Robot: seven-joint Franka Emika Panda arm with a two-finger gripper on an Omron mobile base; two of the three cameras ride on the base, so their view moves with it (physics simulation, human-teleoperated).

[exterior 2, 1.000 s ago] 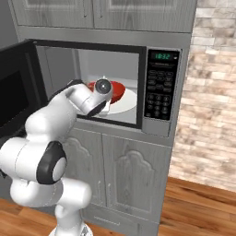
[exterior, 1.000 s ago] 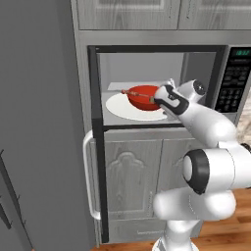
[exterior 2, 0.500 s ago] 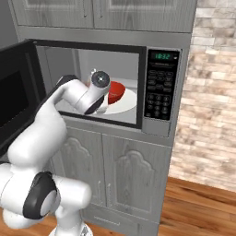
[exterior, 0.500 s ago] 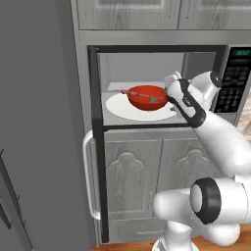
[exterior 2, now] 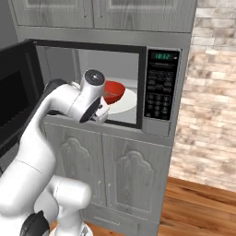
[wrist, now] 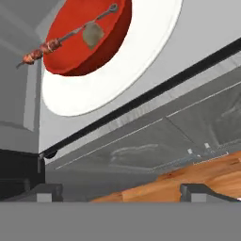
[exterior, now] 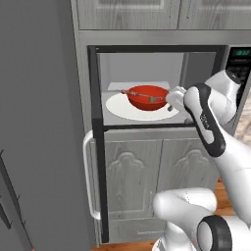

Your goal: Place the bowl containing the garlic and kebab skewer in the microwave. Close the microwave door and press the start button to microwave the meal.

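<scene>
left base view: the red bowl (exterior: 147, 97) sits on the white plate (exterior: 117, 106) inside the microwave (exterior: 157, 86), door (exterior: 41, 122) swung wide. right base view: arm at the opening. hand view: gripper (wrist: 120, 192) released, empty; skewer (wrist: 66, 36) and garlic (wrist: 93, 34) in the bowl.

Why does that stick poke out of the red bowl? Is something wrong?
Nothing looks wrong. The skewer is simply longer than the bowl is wide, so its meat end hangs past the rim. The bowl sits upright on the white plate inside the microwave, and nothing has spilled. The door is open.
</scene>
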